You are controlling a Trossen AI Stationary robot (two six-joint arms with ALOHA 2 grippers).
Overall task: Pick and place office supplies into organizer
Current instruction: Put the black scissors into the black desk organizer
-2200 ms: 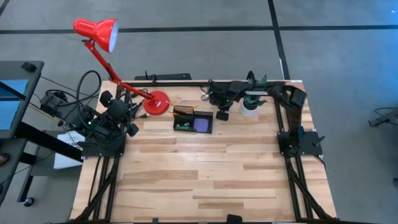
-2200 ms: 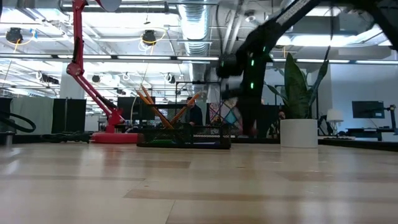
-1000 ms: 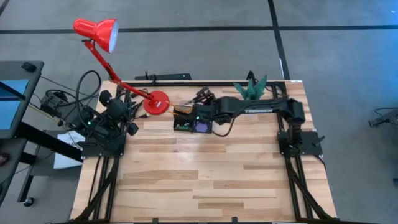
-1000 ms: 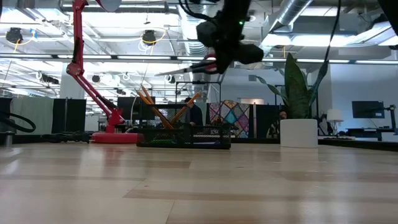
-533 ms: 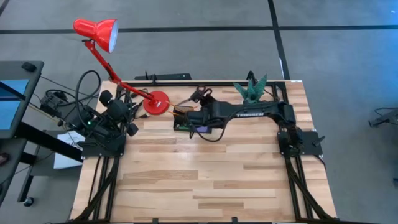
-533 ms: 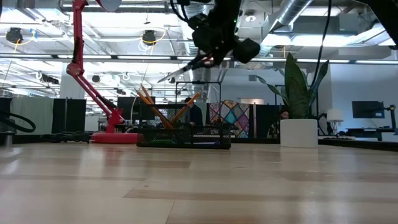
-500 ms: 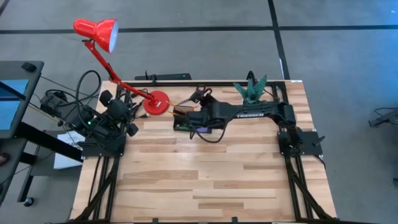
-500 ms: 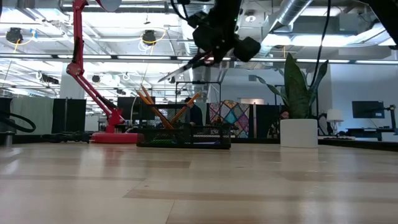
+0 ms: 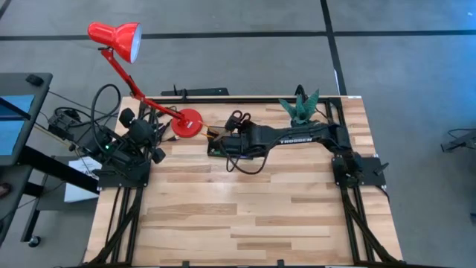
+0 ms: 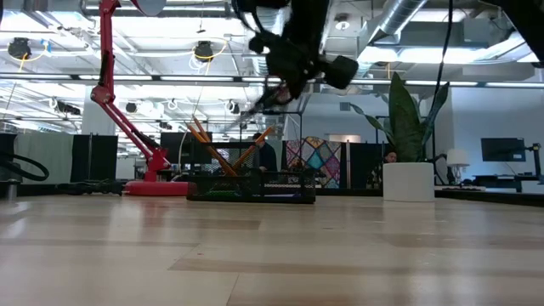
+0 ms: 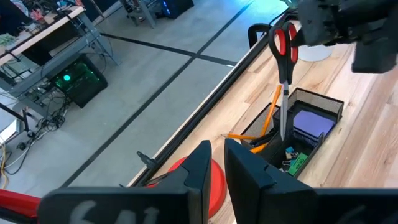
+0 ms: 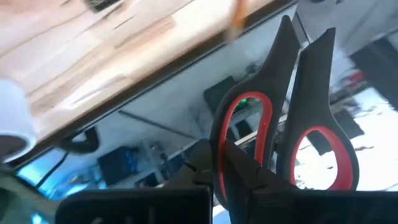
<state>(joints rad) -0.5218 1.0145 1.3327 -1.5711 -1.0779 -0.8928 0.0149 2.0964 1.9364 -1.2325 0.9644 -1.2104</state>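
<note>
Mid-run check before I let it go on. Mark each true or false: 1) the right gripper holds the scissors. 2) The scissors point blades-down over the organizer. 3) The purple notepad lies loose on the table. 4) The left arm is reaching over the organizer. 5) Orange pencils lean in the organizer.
1) True: the right gripper is shut on the scissors at their red handles.
2) True: in the left wrist view the blades hang down over the organizer.
3) False: the purple notepad sits inside an organizer compartment.
4) False: the left gripper waits at the table's left edge, beside the red lamp base.
5) True: the orange pencils lean in the organizer.
</note>
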